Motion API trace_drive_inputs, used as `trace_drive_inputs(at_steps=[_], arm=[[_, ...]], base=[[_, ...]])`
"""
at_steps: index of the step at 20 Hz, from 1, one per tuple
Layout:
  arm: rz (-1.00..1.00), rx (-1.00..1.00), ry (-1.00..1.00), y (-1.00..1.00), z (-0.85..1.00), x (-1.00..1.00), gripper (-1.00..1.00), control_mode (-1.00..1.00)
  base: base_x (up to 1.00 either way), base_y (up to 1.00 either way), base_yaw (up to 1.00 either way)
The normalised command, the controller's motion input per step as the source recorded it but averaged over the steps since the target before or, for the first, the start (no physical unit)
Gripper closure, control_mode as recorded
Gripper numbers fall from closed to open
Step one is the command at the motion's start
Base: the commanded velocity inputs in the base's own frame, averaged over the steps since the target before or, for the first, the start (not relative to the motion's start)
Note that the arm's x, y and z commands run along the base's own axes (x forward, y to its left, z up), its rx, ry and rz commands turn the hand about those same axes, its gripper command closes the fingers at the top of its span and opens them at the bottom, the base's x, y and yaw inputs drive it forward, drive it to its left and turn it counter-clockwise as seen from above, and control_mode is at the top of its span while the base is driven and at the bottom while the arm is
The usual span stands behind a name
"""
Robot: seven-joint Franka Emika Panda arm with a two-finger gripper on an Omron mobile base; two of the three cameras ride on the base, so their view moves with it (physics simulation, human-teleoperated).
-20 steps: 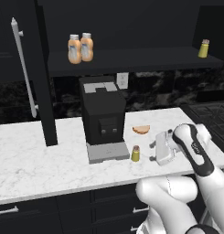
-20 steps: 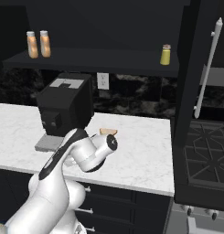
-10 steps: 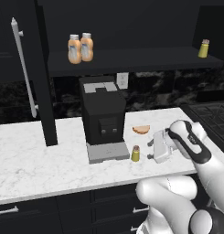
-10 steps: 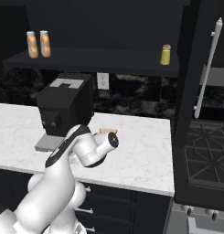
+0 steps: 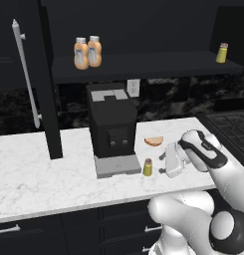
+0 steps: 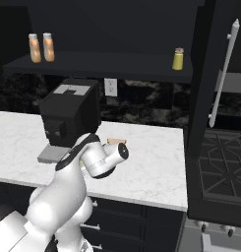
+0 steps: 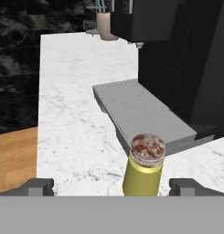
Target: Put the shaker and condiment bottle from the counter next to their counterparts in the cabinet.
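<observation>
On the veined marble counter (image 5: 54, 174) — yellow-green cylindrical shaker (image 7: 143, 168), speckled round cap.

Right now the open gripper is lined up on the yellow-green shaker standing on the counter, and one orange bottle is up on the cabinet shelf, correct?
Not quite: two orange bottles stand on the cabinet shelf, as the left base view shows. The rest holds: the open gripper is lined up on the shaker on the counter.

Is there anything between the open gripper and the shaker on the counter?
Nothing: in the hand view the shaker stands between the fingertips of the gripper.
</observation>
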Motion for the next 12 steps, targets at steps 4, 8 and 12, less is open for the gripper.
trace_drive_inputs(at_steps=[4, 8, 12], arm=[[0.0, 0.0, 0.0, 0.0, -0.06, 0.11, -1.0, -1.0], [0.0, 0.0, 0.0, 0.0, -0.1, 0.09, -1.0, -1.0], [0.0, 0.0, 0.0, 0.0, -0.1, 0.06, -1.0, -1.0]], base=[[0.0, 0.0, 0.0], [0.0, 0.0, 0.0], [0.0, 0.0, 0.0]])
